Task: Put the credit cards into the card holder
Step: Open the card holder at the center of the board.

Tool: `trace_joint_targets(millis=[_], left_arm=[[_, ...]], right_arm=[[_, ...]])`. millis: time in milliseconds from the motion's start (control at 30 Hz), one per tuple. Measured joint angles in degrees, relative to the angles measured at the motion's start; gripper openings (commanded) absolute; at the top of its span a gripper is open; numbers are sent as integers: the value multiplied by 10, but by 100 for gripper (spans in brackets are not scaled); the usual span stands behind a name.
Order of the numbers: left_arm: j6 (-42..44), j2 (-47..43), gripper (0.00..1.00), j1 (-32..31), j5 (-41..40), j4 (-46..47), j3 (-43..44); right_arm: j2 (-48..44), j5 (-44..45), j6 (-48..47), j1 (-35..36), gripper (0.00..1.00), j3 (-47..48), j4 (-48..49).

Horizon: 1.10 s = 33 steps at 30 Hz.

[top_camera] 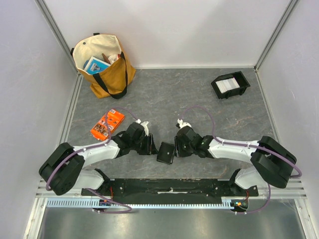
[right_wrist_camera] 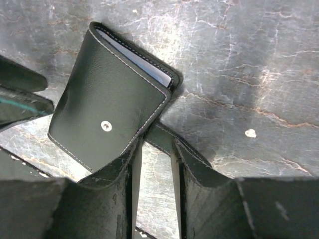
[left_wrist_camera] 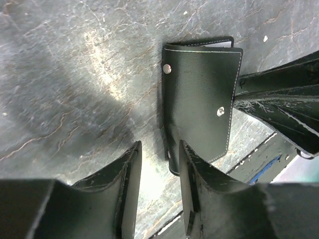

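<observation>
The card holder [top_camera: 165,152] is a black wallet lying folded shut on the table between my two grippers. It also shows in the left wrist view [left_wrist_camera: 202,99] and the right wrist view [right_wrist_camera: 107,107]. Pale edges show inside its open side. My left gripper [left_wrist_camera: 159,162] is open and empty just beside its lower corner. My right gripper [right_wrist_camera: 157,149] is narrowly open, and the wallet's snap tab [right_wrist_camera: 162,137] lies across the gap at its fingertips. Whitish credit cards [top_camera: 228,83] lie in a tray at the back right.
The black shallow tray [top_camera: 243,82] stands at the back right. An orange printed packet [top_camera: 107,124] lies just behind the left arm. A tan tote bag [top_camera: 103,64] stands at the back left. White walls enclose the table.
</observation>
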Motion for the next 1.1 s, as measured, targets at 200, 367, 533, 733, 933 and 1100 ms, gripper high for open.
trace_joint_targets(millis=[200, 367, 533, 733, 933, 1100], left_arm=[[-4, -54, 59, 0, -17, -127, 72], [0, -124, 63, 0, -38, -171, 101], [9, -140, 69, 0, -56, -221, 100], [9, -142, 70, 1, -66, -228, 99], [9, -126, 70, 1, -66, -224, 99], [10, -127, 71, 1, -71, -228, 99]], right_arm=[[9, 1, 29, -2, 44, 32, -49], [-24, -1, 78, -2, 52, 32, -56], [-52, 3, 106, -2, 52, 30, -31], [-14, -8, 119, -2, 52, 30, 9], [9, -21, 120, -2, 53, 30, 28], [-9, -6, 111, -7, 58, 30, 22]])
